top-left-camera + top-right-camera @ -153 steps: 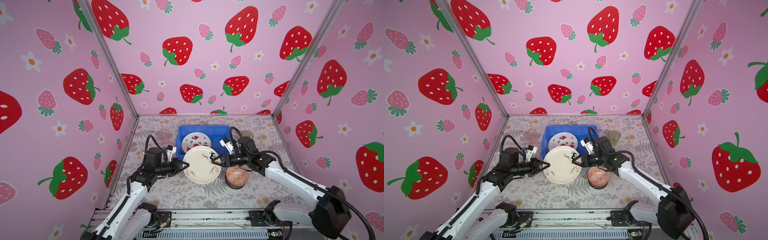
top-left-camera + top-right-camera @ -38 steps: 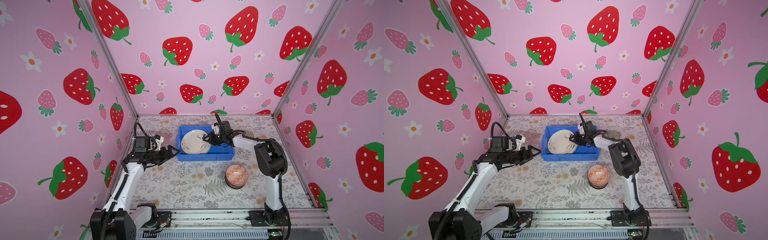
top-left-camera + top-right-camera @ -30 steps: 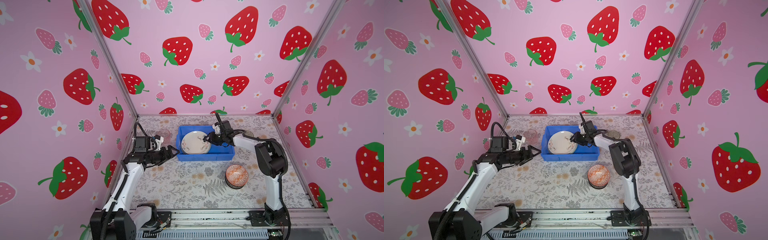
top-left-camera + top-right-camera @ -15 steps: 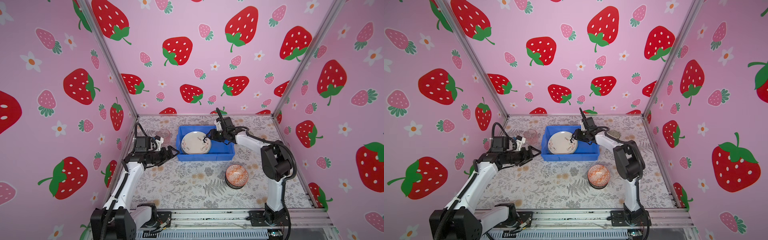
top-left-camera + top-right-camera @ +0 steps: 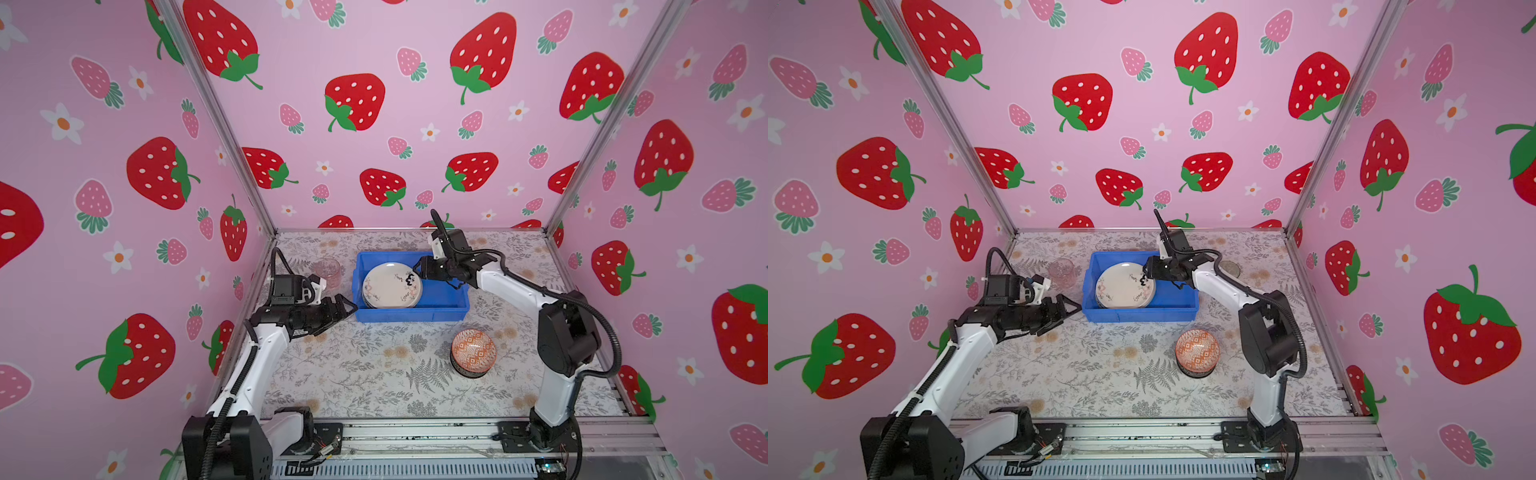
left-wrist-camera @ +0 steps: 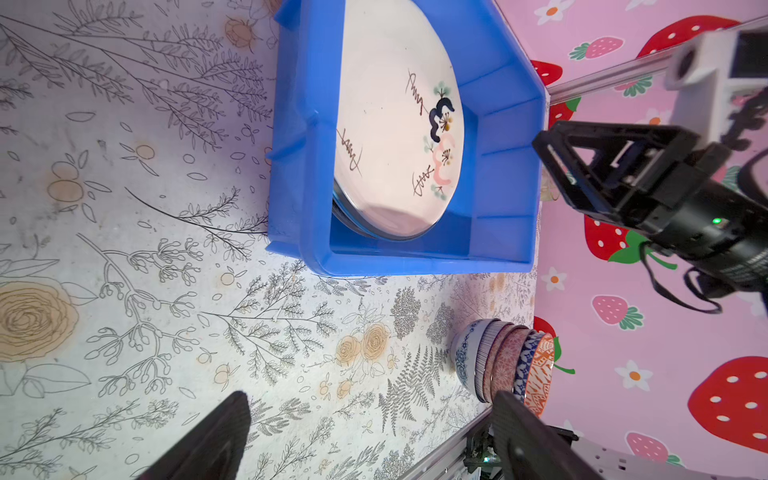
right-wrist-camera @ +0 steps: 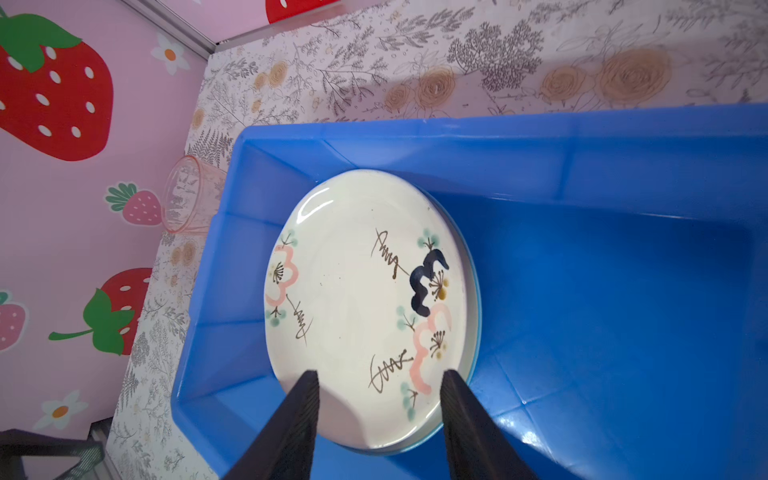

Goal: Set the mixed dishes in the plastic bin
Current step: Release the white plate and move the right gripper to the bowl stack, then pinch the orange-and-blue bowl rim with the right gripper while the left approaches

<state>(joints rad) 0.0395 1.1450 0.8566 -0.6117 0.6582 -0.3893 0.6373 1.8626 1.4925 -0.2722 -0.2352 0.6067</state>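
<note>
My right claw (image 5: 419, 272) hangs over the middle of the blue plastic bin (image 5: 411, 314), close to its far wall. The two black fingers (image 7: 299, 419) are apart and hold nothing. They sit just above the right edge of the cream floral plate (image 5: 388, 286).

That plate is round, smooth and shiny, with pink flowers and dark squiggles on it. It lies flat in the left half of the bin, on top of another plate whose pale rim peeks out under it. The plate nearly touches the bin's left wall. The right half of the bin is bare blue floor, so there is room there.

My left claw (image 5: 347, 303) is wide apart and holds nothing. It floats over the counter (image 5: 353, 374), just left of the bin's near left corner, not touching it.

A stack of small patterned bowls (image 5: 473, 353), with the orange one on top, stands on the counter near the bin's right end, well apart from both claws. A see-through pink glass cup (image 5: 328, 268) stands just left of the bin, at its far left corner. The counter has a cloth with gray leaves and tan roses. The middle of it is open.
</note>
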